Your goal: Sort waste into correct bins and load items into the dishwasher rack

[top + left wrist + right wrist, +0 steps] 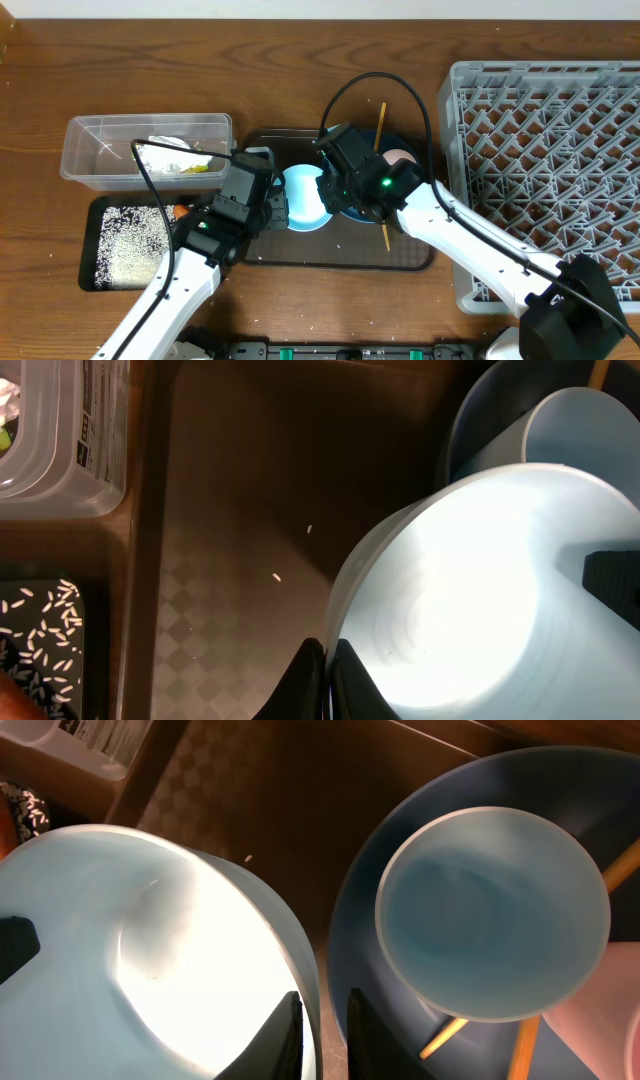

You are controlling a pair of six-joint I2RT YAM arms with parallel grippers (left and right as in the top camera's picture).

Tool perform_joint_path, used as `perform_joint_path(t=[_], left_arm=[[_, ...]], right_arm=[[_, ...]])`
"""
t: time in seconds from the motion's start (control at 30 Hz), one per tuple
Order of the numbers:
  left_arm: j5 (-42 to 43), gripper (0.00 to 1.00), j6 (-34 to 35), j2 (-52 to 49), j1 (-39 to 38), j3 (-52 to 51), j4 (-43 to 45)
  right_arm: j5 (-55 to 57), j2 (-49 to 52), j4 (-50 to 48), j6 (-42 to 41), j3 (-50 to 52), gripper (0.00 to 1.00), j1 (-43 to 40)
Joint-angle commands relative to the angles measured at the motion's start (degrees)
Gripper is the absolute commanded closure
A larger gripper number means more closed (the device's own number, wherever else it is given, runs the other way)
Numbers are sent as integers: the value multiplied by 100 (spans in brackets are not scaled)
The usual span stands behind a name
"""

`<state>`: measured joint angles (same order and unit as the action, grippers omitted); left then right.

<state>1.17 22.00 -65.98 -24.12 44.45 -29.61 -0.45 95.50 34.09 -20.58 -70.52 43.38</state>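
Observation:
Only my left gripper holds the small pale blue bowl [303,198] over the brown serving tray [340,255]. My left gripper [328,672] is shut on its near rim [470,600]. My right gripper [325,1020] straddles the opposite rim, one finger inside against the wall and one outside, with a slim gap at that tip. Beside the bowl, the light blue cup [495,910] stands on the blue plate [355,920]. Two chopsticks [445,1038] poke out beneath the cup, and the white-pink cup [400,160] stands by it. The dishwasher rack [560,150] fills the right.
The clear tub [100,150] at the left holds the crumpled wrapper [170,158]. In front of it lies the black tray [95,250], strewn with rice grains, with an orange carrot [180,211] at its right edge. A few grains lie on the serving tray [277,576].

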Motion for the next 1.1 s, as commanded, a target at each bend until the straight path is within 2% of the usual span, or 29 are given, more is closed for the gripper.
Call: perform_joint_path(t=[0.0,0.43,0.67,0.83,0.93,1.07], left_arm=[[9,94,-101,50,-13,79,11],[-28,94,-101,50,-13,79,11],[-26,94,-98,50,-13,79,11],[-26,94,-98,50,-13,79,11],[-26,94,-101,50,-13,79,13],[-26,94,-98,52,-13,79,11]], right_arm=[[24,42,0,4,-63,84,-22],[22,105,39,2,-61,82,-22],[22,109,20,2,-61,73,-22],[22,109,17,2,-61,75,-22],[20,111,17,2,-61,82,-22],[22,116,31,2,-61,84,-22]])
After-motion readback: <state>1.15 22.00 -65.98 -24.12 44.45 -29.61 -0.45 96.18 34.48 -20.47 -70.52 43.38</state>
